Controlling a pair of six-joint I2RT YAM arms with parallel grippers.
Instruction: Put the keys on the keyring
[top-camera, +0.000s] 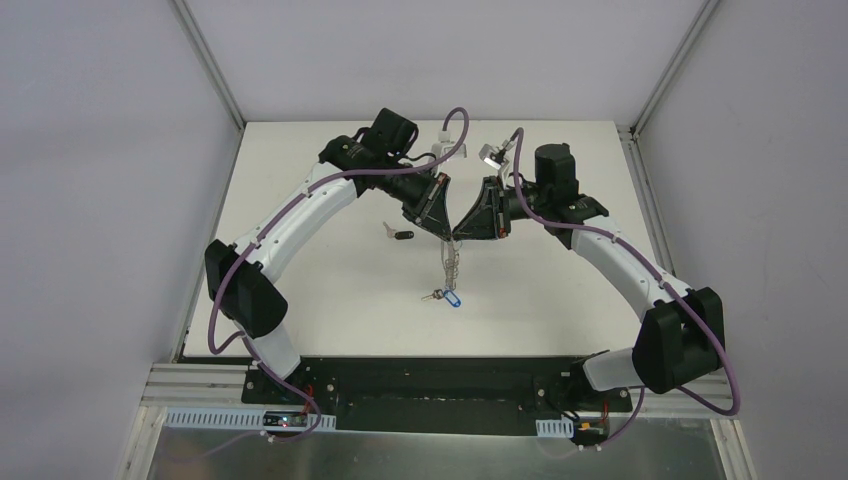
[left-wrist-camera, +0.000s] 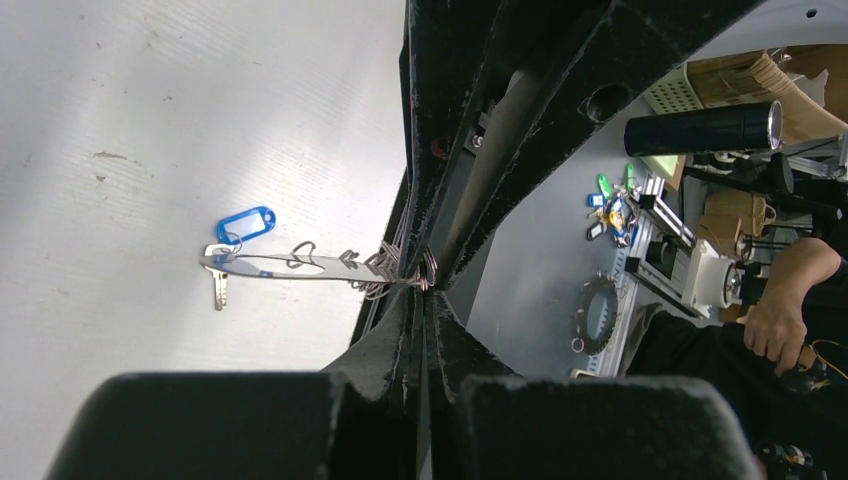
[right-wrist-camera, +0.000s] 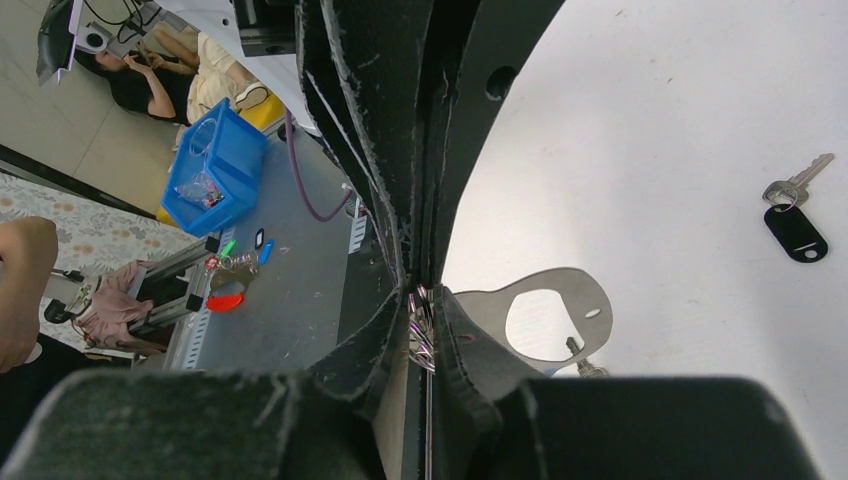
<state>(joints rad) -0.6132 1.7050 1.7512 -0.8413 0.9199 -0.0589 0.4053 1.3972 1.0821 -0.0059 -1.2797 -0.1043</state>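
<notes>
The keyring (left-wrist-camera: 290, 267) is held up off the table (top-camera: 330, 300) at the middle of the workspace, where both arms meet tip to tip. The left claw (left-wrist-camera: 420, 285) is clenched on one end of the ring, so that the loop is kept steady and its row of small clips (left-wrist-camera: 345, 258) is presented towards the other arm. The right claw (right-wrist-camera: 425, 330) is set close around a bunch of those clips. Its fingers are seen nearly together, but it cannot be told whether the clips are pinched or just let loose.

From the shared grip the ring is slanted down towards the near side of the table. The key with the blue tag (left-wrist-camera: 245, 223) is found beneath its far, lower end, loose on the table. It is judged not to be on a clip yet.

The key with the black head (right-wrist-camera: 795, 232) is left flat on the table, apart from the ring and on the left arm's side. Like the other key, it is judged to be a part of the task not yet done. One claw would need to be freed to fetch it while the ring is kept held by the other.
</notes>
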